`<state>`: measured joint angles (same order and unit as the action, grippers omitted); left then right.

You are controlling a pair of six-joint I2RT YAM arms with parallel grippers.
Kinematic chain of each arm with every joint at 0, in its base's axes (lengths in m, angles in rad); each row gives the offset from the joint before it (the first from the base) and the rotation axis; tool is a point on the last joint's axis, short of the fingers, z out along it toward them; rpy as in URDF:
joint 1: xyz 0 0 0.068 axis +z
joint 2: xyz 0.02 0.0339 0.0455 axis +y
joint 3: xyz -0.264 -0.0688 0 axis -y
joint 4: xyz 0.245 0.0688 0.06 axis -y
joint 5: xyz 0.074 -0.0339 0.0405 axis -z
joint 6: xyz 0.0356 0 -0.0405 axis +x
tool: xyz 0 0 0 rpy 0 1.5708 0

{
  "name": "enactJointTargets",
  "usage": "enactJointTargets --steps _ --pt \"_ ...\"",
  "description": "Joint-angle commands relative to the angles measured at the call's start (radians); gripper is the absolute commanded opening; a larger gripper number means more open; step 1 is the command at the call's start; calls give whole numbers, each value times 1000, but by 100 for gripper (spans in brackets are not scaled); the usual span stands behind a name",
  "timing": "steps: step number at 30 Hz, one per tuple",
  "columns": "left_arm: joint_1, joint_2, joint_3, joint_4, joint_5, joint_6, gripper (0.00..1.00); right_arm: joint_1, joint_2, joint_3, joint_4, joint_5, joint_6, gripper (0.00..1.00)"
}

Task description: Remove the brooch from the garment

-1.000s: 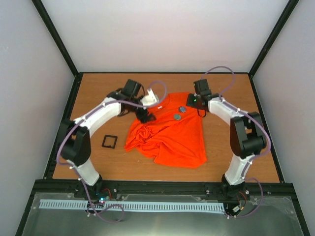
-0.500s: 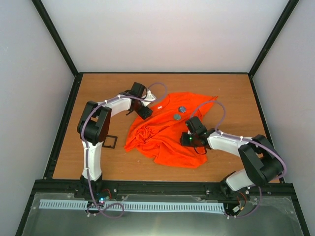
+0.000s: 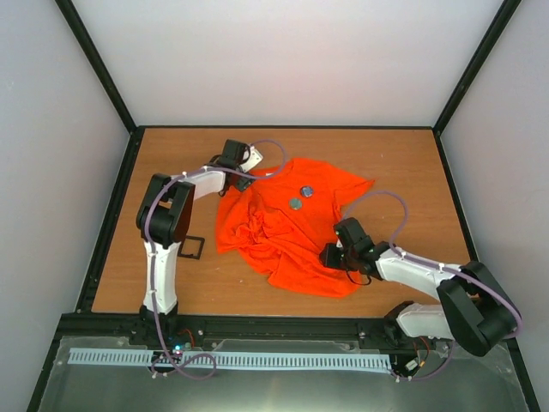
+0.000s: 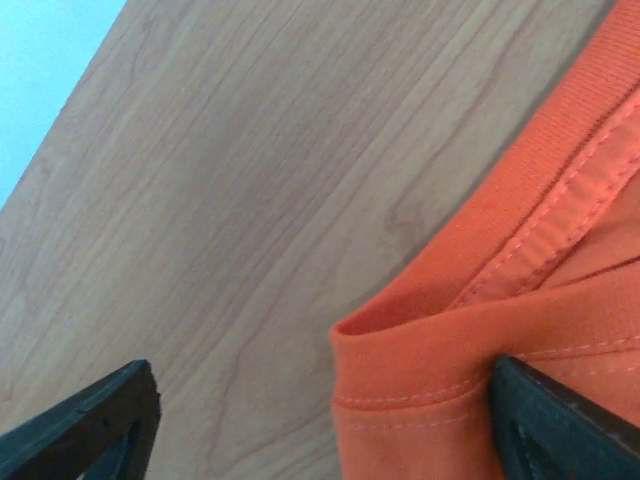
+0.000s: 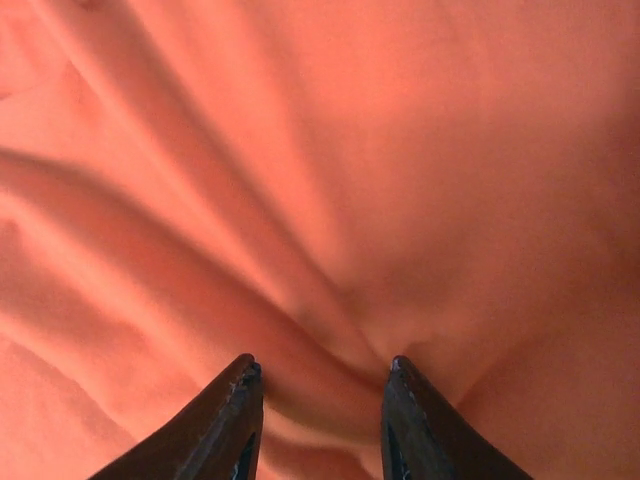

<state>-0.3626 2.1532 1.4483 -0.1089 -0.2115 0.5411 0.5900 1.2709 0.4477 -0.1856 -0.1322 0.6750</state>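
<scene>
R gripper [image 5: 320, 366] low — on garment [image 5: 300, 150]

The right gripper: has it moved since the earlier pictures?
Yes. The right gripper has moved from the far part of the garment toward the near edge of the table, away from the back wall.

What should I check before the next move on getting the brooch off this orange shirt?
1. Brooch exposed: ok. Two round pieces, the upper disc and the lower disc, lie uncovered on the garment.
2. Left gripper ready: ok. It is open and straddles the garment's stitched edge.
3. Right gripper hold on the cloth: cannot tell. A fold lies between its fingers.
4. A gripper at a disc: not ok. Both grippers are at the garment's edges, apart from the discs.
5. Black frame apart from the garment: ok.
</scene>
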Motion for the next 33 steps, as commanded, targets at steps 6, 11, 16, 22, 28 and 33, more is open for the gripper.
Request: enactJointTargets --steps 6,11,16,22,28,33 --pt "-34 -238 -50 -105 269 35 100 -21 -22 224 -215 16 -75 40" --pt "-39 -334 -85 -238 493 42 100 -70 186 471 -212 -6 -175 45" --pt "-2 -397 -132 -309 547 14 100 -68 464 734 -278 73 -290 55" --pt "86 -543 -221 -295 570 -39 100 -21 619 875 -304 191 -370 69" --pt "141 -586 -238 -329 577 -58 100 48 739 979 -333 324 -410 71" --pt "160 -603 -262 -332 565 -48 100 67 793 999 -339 395 -436 67"
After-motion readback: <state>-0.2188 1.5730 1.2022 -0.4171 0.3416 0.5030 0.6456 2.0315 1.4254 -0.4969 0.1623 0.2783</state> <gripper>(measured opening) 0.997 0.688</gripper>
